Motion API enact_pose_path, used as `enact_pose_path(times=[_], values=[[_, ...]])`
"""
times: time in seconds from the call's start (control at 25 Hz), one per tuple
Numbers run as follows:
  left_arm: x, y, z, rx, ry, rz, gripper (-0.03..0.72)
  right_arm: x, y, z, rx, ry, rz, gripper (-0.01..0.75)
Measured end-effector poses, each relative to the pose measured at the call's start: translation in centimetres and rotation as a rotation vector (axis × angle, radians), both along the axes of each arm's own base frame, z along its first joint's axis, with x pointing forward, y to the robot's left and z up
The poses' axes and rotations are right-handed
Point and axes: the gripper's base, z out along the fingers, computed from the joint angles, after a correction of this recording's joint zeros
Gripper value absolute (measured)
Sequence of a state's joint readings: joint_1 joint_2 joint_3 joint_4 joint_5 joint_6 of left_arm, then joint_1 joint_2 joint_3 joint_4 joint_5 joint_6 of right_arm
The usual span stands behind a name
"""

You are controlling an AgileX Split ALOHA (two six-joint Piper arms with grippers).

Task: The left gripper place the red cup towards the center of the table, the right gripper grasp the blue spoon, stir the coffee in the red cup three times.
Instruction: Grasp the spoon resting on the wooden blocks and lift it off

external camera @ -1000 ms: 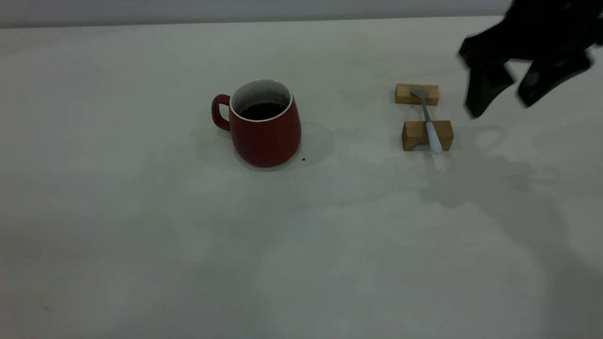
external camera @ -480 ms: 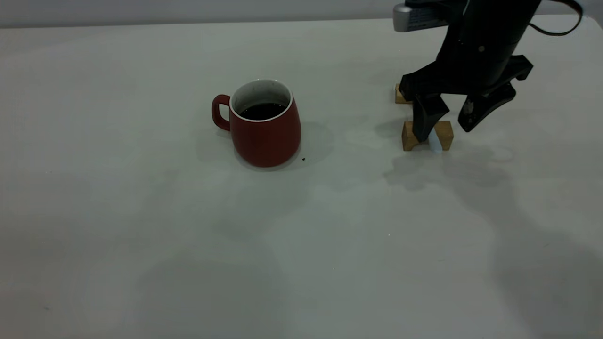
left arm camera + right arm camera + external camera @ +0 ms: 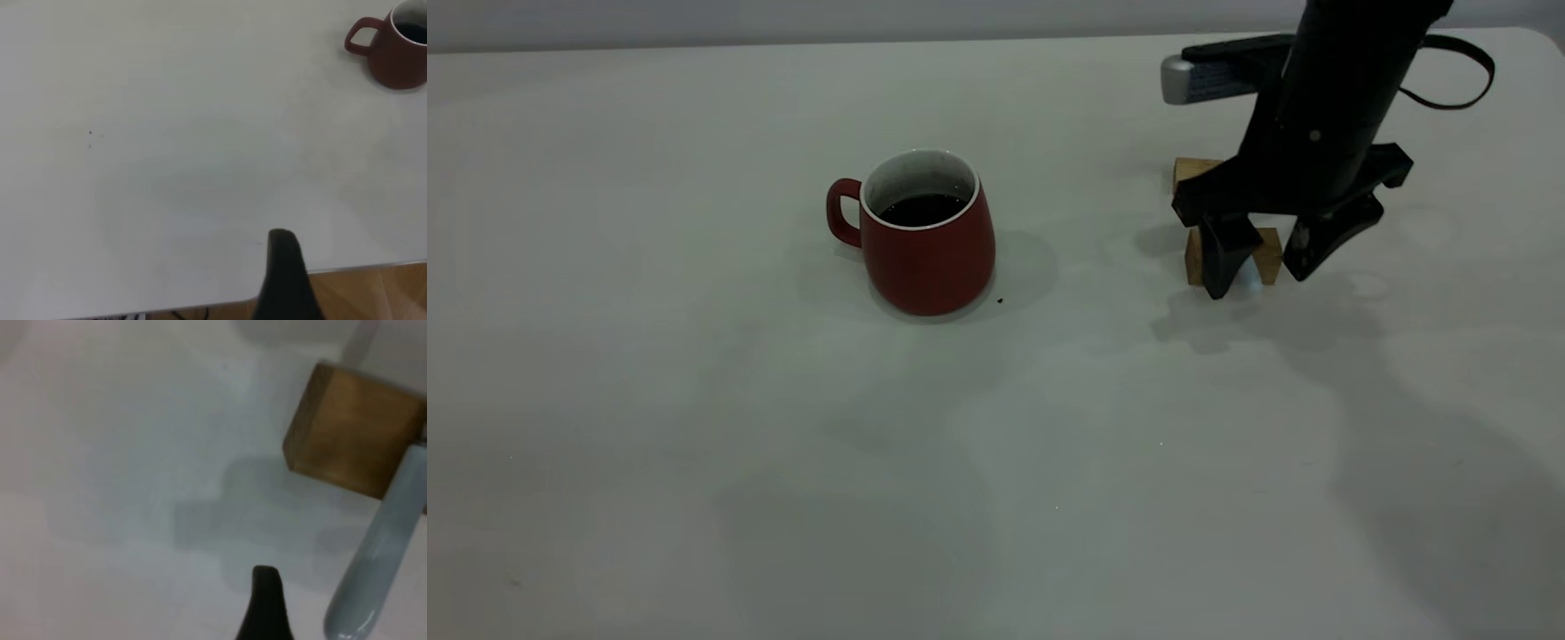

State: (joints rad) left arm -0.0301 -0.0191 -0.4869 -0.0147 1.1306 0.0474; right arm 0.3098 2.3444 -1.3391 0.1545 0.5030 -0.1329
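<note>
Over at the right side of the table [image 3: 694,444], the right gripper [image 3: 1258,262] has dropped lower in the last half second, its fingers spread wide and now straddling the near wooden block [image 3: 1267,253]. The spoon [image 3: 380,553] lies across that block, its pale blue handle sticking out past the edge; from the wrist it sits just beside one dark fingertip [image 3: 265,603], not yet touched. A far block [image 3: 1193,167] peeks out behind the arm. The cup [image 3: 925,240] stands well apart near the table's middle, coffee [image 3: 922,209] dark inside, so the placing looks done. The left gripper [image 3: 287,280] hangs back near the table edge; I cannot tell its state. Closing on the handle seems next.
</note>
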Motion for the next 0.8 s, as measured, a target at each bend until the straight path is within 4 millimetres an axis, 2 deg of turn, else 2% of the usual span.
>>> enact_pose_path(times=[0.2,0.28,0.4,0.56,0.6,0.68,0.72,0.8], values=[[0.0,0.0,0.0,0.001,0.000,-0.001,0.594,0.2,-0.5,-0.7,-0.005,-0.004,-0.009,0.642],[0.0,0.0,0.0,0.001,0.000,-0.001,0.594,0.3,-0.5,-0.7,-0.004,-0.017,-0.009,0.591],[0.0,0.0,0.0,0.001,0.000,-0.001,0.594,0.3,-0.5,-0.9,-0.003,-0.020,-0.013,0.451],[0.0,0.0,0.0,0.001,0.000,-0.001,0.594,0.3,-0.6,-0.8,-0.012,-0.022,-0.002,0.176],[0.0,0.0,0.0,0.001,0.000,-0.001,0.594,0.4,-0.6,-0.4,-0.017,-0.027,0.006,0.136],[0.0,0.0,0.0,0.001,0.000,-0.001,0.594,0.4,-0.6,1.1,-0.023,-0.032,0.021,0.140],[0.0,0.0,0.0,0.001,0.000,-0.001,0.594,0.5,-0.6,2.3,-0.019,-0.040,0.023,0.143],[0.0,0.0,0.0,0.001,0.000,-0.001,0.594,1.0,-0.3,5.9,0.014,-0.077,0.006,0.143]])
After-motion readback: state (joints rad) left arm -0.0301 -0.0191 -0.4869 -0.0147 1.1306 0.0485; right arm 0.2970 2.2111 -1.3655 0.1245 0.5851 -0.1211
